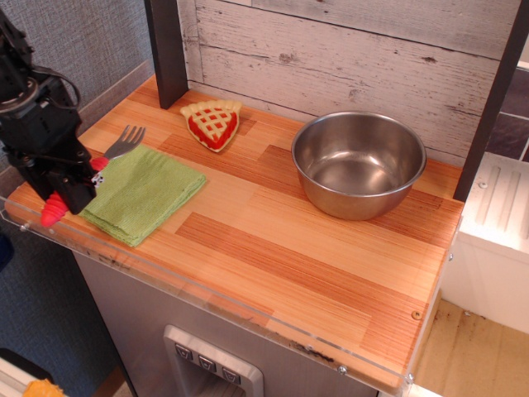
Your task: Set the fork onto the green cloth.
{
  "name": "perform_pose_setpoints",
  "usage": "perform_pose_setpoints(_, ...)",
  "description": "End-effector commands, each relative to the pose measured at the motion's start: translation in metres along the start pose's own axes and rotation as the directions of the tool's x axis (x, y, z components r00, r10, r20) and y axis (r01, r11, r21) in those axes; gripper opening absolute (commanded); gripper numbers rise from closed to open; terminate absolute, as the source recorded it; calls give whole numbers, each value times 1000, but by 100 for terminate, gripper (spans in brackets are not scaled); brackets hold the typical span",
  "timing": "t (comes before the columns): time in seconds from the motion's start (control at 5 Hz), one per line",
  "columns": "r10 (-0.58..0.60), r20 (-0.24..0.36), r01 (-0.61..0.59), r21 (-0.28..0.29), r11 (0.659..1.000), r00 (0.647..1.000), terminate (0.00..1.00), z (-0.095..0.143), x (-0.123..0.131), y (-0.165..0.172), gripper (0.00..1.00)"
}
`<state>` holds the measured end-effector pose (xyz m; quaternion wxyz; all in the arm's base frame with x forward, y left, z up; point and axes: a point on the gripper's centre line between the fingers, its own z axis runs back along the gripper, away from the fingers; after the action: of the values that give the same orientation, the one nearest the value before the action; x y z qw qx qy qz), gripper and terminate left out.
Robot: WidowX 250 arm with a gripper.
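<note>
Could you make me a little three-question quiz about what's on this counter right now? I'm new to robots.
1. True or false: the fork lies flat and free on the green cloth.
2. What stands right of the toy pie slice? A) steel bowl B) cup C) plate
3. What does the hand grip?

Key: 1. False, the hand holds it at the cloth's left edge. 2. A. 3. The fork's red handle.

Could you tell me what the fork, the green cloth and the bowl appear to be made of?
The fork: shiny grey head, probably metal; its bright red handle looks like plastic or rubber. The green cloth: soft, fuzzy, matte fabric, folded, likely a microfibre or terry towel. The bowl: brushed, reflective silver, most likely stainless steel.
</note>
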<state>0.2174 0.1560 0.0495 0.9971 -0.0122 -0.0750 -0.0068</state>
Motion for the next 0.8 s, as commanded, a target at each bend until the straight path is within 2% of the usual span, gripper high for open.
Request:
perform_pose_setpoints(0.0, -59, 19, 58, 38, 998, 998, 0, 1, 20, -5, 0)
perform_pose_setpoints(0.2, -68, 5, 68, 40, 997, 998, 0, -4, 23, -5, 0)
perform_pose_setpoints(0.4, -59, -12, 59, 34, 998, 998, 0, -8, 22, -4, 100)
perform_pose_setpoints(0.6, -52, -29, 53, 37, 998, 998, 0, -9, 19, -4, 100)
